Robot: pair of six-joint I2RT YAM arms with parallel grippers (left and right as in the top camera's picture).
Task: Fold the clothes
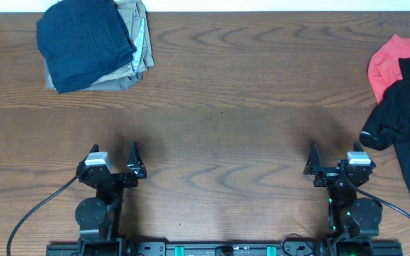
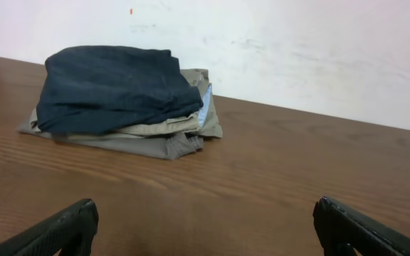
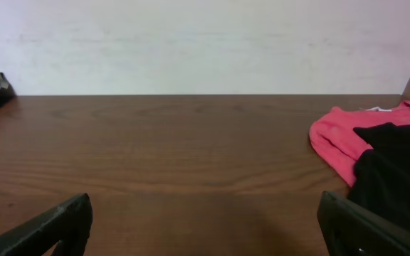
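A folded stack with a navy garment [image 1: 84,39] on top of khaki ones [image 1: 130,71] lies at the far left; it also shows in the left wrist view [image 2: 112,89]. An unfolded black garment [image 1: 408,114] and a red garment [image 1: 393,60] lie at the right edge, and both show in the right wrist view, black [image 3: 397,167] and red [image 3: 340,135]. My left gripper [image 1: 114,158] is open and empty near the front left. My right gripper [image 1: 333,158] is open and empty near the front right, just left of the black garment.
The wooden table [image 1: 226,107] stretches between the two piles. A white wall [image 2: 297,50] stands behind the table's far edge. Cables run from both grippers toward the front edge.
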